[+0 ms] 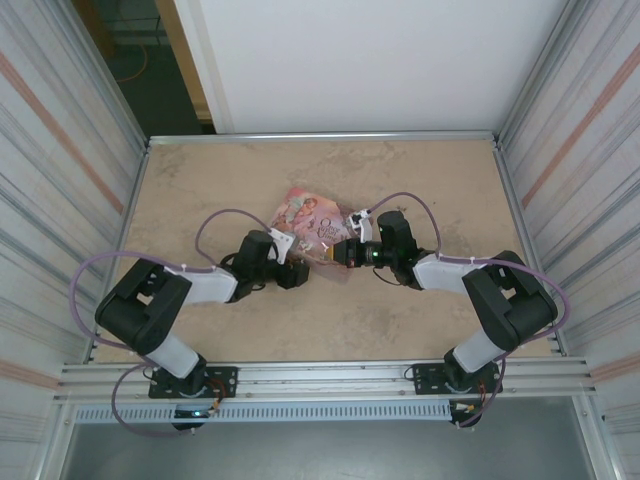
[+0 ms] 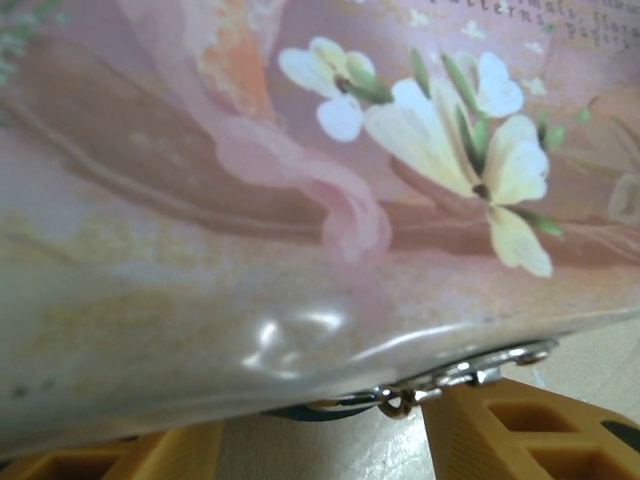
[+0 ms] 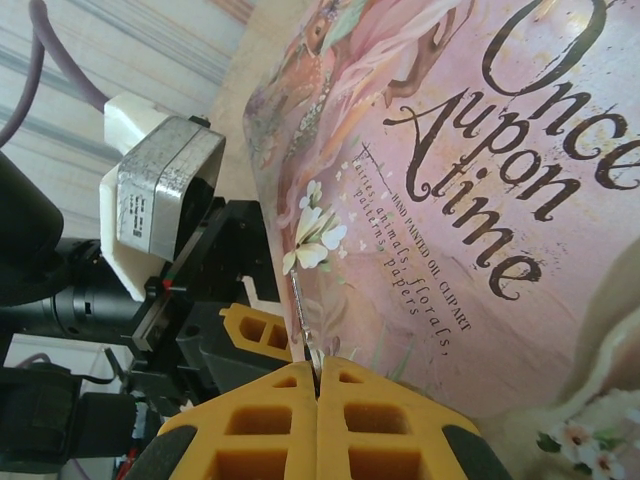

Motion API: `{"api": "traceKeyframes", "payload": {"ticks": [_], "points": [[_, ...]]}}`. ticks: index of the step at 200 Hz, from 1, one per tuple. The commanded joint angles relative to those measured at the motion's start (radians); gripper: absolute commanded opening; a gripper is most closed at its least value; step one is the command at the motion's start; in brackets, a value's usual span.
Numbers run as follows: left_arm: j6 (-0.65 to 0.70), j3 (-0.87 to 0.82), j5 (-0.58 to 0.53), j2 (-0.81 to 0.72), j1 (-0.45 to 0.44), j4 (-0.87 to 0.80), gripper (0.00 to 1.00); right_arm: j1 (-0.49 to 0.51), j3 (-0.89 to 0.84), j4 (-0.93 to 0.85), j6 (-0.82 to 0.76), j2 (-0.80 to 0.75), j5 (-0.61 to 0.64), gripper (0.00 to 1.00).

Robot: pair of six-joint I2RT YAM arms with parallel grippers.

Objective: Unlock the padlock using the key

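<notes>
Pinching the thin key between fingers pressed together, the right gripper meets the edge of the pink tin; the left gripper holds its fingers apart, flanking the bluish padlock under the tin's rim.

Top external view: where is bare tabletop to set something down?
Free: the far strip between pink tin and back rail, both far corners, near middle ahead of the front rail. Crowded: centre, where left gripper and right gripper reach the tin.
</notes>
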Motion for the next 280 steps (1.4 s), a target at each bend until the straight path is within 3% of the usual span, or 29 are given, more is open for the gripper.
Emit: {"api": "traceKeyframes", "payload": {"ticks": [1, 179, 280], "points": [[0.029, 0.039, 0.026, 0.018, -0.009, 0.005, 0.54, 0.014, -0.012, -0.139, -0.032, 0.043, 0.041, 0.00], [0.017, 0.066, 0.007, 0.020, -0.030, 0.003, 0.32, 0.020, -0.004, -0.149, -0.036, 0.032, 0.042, 0.00], [-0.037, 0.088, -0.023, -0.083, -0.060, -0.158, 0.25, 0.021, 0.025, -0.184, -0.047, -0.028, 0.049, 0.00]]}}
